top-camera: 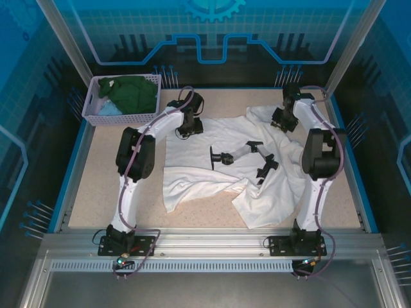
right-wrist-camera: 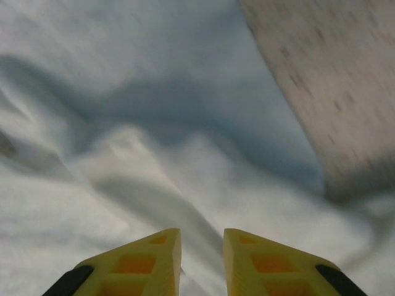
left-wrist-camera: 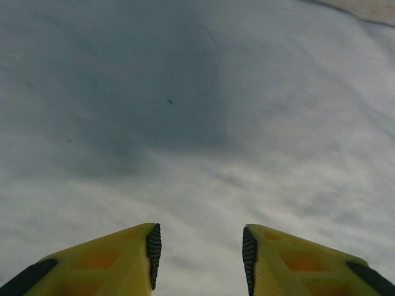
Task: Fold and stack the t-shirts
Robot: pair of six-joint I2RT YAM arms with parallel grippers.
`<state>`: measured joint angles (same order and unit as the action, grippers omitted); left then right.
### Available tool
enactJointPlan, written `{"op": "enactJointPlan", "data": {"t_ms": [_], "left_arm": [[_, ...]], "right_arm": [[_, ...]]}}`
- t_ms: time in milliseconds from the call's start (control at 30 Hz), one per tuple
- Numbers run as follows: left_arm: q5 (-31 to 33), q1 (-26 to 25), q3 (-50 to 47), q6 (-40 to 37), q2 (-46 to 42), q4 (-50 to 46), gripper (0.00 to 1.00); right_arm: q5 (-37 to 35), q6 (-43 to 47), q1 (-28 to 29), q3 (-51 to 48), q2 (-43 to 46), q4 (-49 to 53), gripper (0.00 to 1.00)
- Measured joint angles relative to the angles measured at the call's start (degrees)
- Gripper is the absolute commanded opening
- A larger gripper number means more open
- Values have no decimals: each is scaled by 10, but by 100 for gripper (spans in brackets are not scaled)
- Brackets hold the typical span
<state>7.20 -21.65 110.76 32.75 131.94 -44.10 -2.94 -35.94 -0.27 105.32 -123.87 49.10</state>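
The large white t-shirt [top-camera: 212,173] lies spread and rumpled across the table, its black print [top-camera: 247,157] facing up near the middle. My left gripper [top-camera: 191,126] hovers over the shirt's far left part. In the left wrist view it [left-wrist-camera: 199,253] stands open just above smooth white cloth [left-wrist-camera: 197,123], with nothing between the fingers. My right gripper [top-camera: 282,122] is at the shirt's far right corner. There its jaws [right-wrist-camera: 202,259] stand narrowly apart with a ridge of white cloth [right-wrist-camera: 154,185] running into them. Dark green [top-camera: 136,92] and light blue [top-camera: 109,109] shirts lie in the basket.
The lavender mesh basket [top-camera: 96,115] stands at the table's far left corner. Bare beige tabletop [top-camera: 109,186] lies left of the shirt and shows beside the cloth edge [right-wrist-camera: 321,80]. A blue raised rim [top-camera: 67,173] borders the table.
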Motion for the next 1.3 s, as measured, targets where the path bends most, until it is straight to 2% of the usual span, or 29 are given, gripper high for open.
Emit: {"op": "enactJointPlan", "data": {"t_ms": [67,233,400,700,933,1300], "left_arm": [[12,4,30,-2,28,-11,39],[38,19,41,-8,51,-22,38],[49,33,58,-14,64,-23,39],[55,47,144,-28,114,-39,39],[54,49,244,-37,169,-64,41],[47,49,318,-47,207,-71,47]], "right_arm": [[0,8,1,85,-57,16,15],[-6,19,2,296,-205,59,17],[-9,26,2,388,-290,99,22],[34,-8,-37,429,-311,105,23],[56,-37,-75,478,-342,92,27],[86,-74,-104,516,-372,24,35]]}}
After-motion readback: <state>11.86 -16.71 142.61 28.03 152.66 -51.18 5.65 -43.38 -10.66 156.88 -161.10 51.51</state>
